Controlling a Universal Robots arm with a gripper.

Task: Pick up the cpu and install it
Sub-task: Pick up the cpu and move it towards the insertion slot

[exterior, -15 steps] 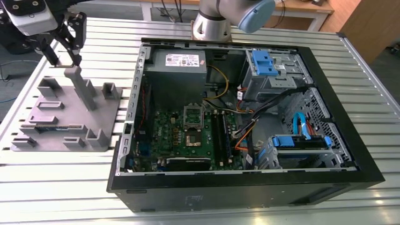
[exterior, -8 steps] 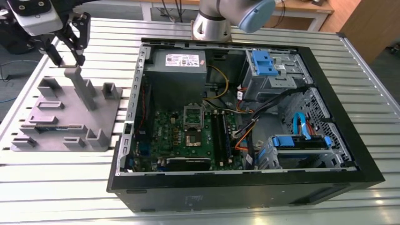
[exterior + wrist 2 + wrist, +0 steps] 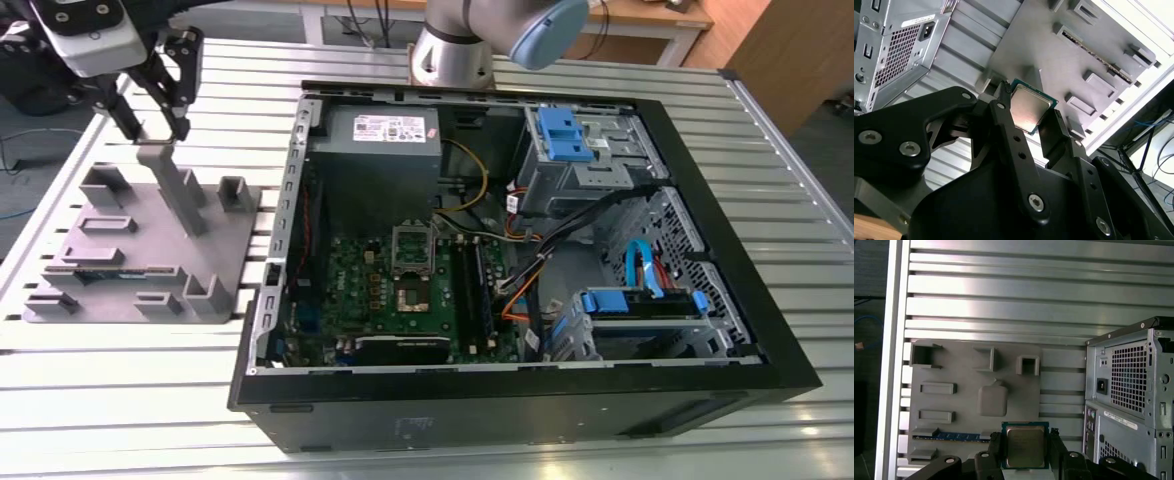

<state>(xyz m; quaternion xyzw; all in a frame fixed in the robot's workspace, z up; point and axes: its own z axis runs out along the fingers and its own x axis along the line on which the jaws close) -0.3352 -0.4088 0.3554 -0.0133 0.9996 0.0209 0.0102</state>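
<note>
At the exterior view's left, the grey plastic fixture block with upright posts (image 3: 134, 255) lies on the slatted aluminium table (image 3: 134, 400). The black two-fingered gripper (image 3: 151, 115) hangs just above the block's tallest post (image 3: 180, 190); a dip or sideways sweep here could, I judge, knock a finger against it. In the first wrist view the jaws are drawn in narrowly on the cpu (image 3: 1025, 446), a small flat square chip with a silvery metal top. It is pinched by two opposite edges, clear of the block, and so slight a hold could let it tilt or slip. Rightward, a narrow strip of table separates the block from the black open-sided computer case (image 3: 534, 415), whose raised wall is an edge to clear. Inside, on the green motherboard (image 3: 360, 280), the oblong shiny metal socket frame (image 3: 411, 243) has orange and yellow cables (image 3: 518, 300) close beside it, leaving little room.
</note>
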